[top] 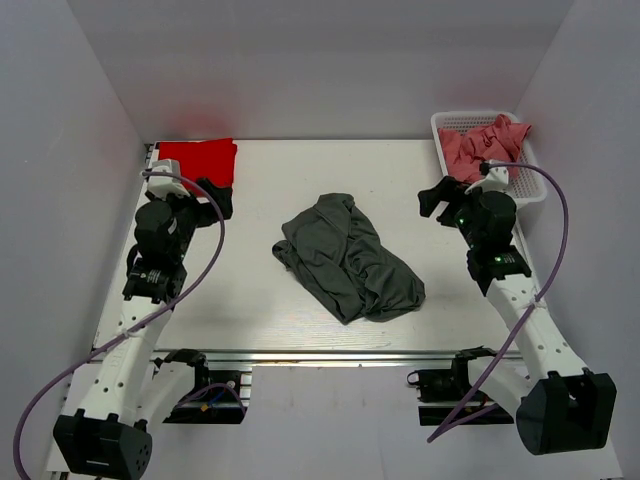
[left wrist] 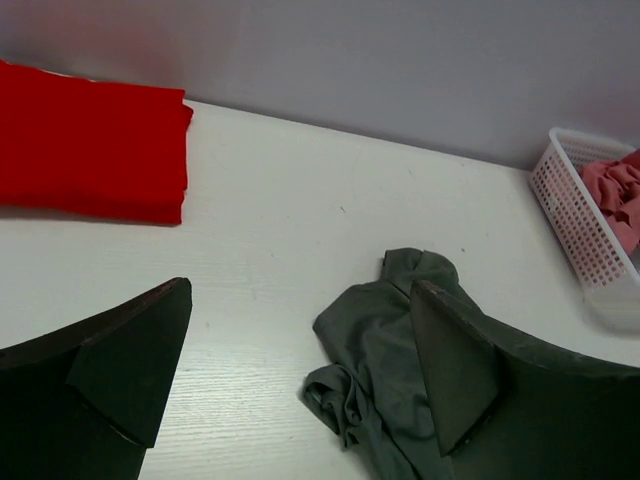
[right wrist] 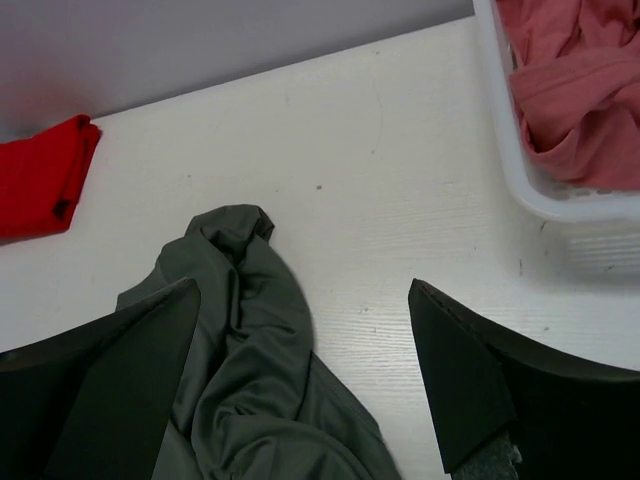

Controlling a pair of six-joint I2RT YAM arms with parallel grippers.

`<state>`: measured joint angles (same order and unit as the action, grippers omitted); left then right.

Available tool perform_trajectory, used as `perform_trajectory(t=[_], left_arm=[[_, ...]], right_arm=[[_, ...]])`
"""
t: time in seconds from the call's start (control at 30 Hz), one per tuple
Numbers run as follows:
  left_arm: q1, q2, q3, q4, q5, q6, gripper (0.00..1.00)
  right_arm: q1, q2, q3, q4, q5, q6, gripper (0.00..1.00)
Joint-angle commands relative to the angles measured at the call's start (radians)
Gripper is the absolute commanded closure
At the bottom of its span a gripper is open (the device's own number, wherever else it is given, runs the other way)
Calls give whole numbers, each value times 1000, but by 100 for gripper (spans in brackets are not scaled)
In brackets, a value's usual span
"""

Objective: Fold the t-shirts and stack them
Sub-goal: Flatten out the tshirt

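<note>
A dark grey t-shirt (top: 348, 256) lies crumpled in the middle of the table; it also shows in the left wrist view (left wrist: 385, 370) and the right wrist view (right wrist: 250, 370). A bright red t-shirt (top: 198, 160) lies folded at the far left corner, seen too in the left wrist view (left wrist: 90, 140). A dusty pink t-shirt lies in the basket. My left gripper (top: 215, 195) is open and empty beside the red shirt. My right gripper (top: 436, 196) is open and empty, left of the basket.
A white plastic mesh basket (top: 530, 180) stands at the far right corner, also in the right wrist view (right wrist: 560, 205). White walls close in the table on three sides. The metal rail (top: 330, 357) runs along the near edge.
</note>
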<state>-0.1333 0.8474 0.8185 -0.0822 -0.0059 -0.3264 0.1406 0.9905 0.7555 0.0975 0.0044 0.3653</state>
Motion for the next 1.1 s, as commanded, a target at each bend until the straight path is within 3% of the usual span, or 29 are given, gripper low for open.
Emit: perform_trajectory(t=[0.0, 0.1, 0.13, 0.17, 0.33, 0.53, 0.67, 0.8, 0.9, 0.93, 1.03, 1.07], left_arm=[[0, 8, -18, 24, 82, 1, 0], [-12, 106, 36, -51, 125, 1, 0], [-12, 142, 51, -73, 148, 12, 0], [-12, 180, 77, -100, 214, 12, 0], [-23, 482, 122, -134, 440, 15, 0], [-113, 656, 113, -136, 411, 15, 0], [-178, 722, 122, -146, 373, 15, 0], [-235, 795, 145, -168, 321, 15, 12], [-264, 861, 169, -203, 276, 15, 28], [-278, 875, 197, -224, 262, 15, 38], [-302, 897, 218, -246, 215, 6, 55], [-302, 897, 219, -246, 215, 6, 66]], right_arm=[[-1, 14, 15, -39, -20, 55, 10], [4, 57, 5, -45, 23, 80, 10], [1, 62, 4, -48, 17, 11, 10], [1, 72, 5, -64, -47, -8, 10], [5, 157, 47, -223, -81, 47, 10], [11, 275, 71, -450, -82, 12, 10], [19, 275, -2, -453, -155, 4, 10], [33, 278, -45, -476, -136, 1, 16], [50, 289, -61, -493, -133, 3, 20], [57, 290, -64, -498, -136, 1, 20], [80, 301, -81, -502, -130, -5, 26], [83, 306, -84, -502, -124, -5, 28]])
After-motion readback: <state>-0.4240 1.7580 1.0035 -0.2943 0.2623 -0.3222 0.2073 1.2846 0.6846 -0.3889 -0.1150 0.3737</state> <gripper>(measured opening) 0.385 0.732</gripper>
